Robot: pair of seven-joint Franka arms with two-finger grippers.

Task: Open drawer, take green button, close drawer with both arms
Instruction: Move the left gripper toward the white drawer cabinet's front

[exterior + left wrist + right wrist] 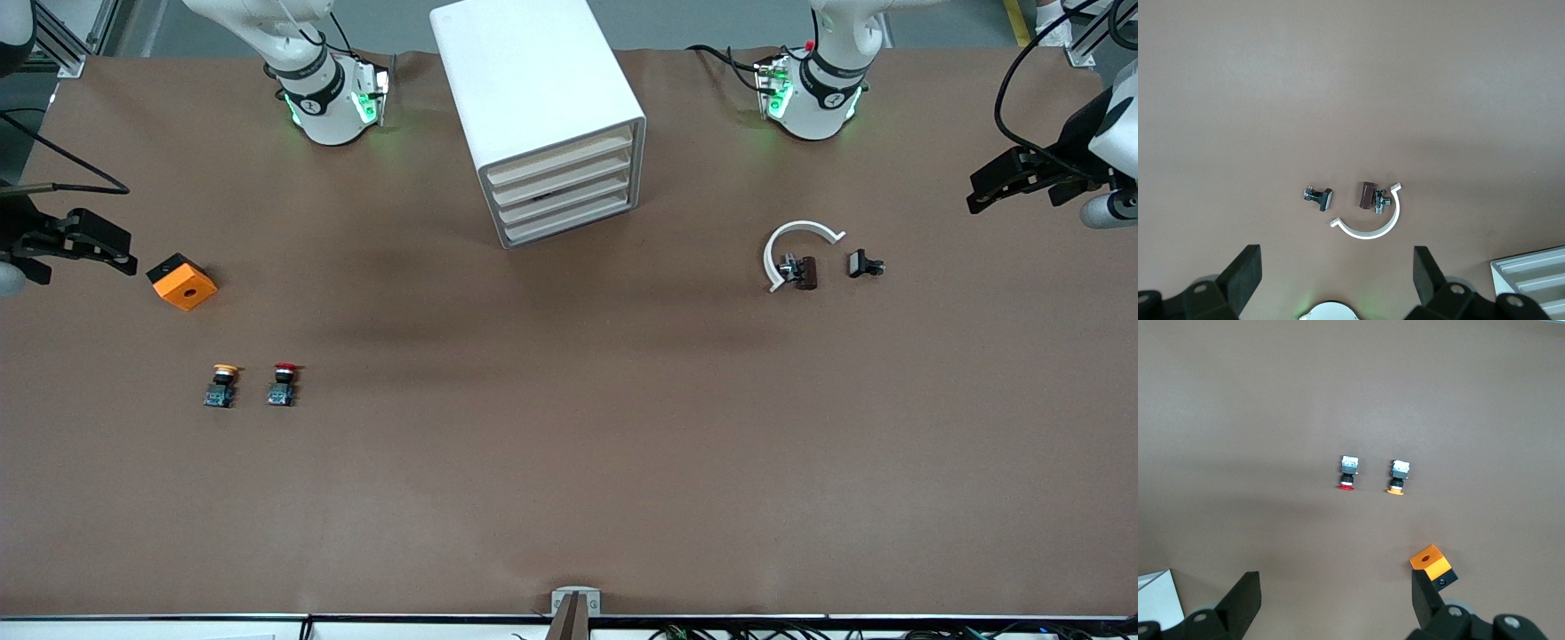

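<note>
Nothing was done yet: cabinet drawers all sat shut, no green button showed anywhere, and both grippers, left and right, hung spread wide and empty at the table's ends.

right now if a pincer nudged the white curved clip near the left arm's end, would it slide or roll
The white curved clip lies flat on its side as an open arc, so it would probably slide or spin rather than roll. It looks thin and likely light, so a nudge may skate it away. The small brown part sits inside its curve and would probably get dragged along.
</note>
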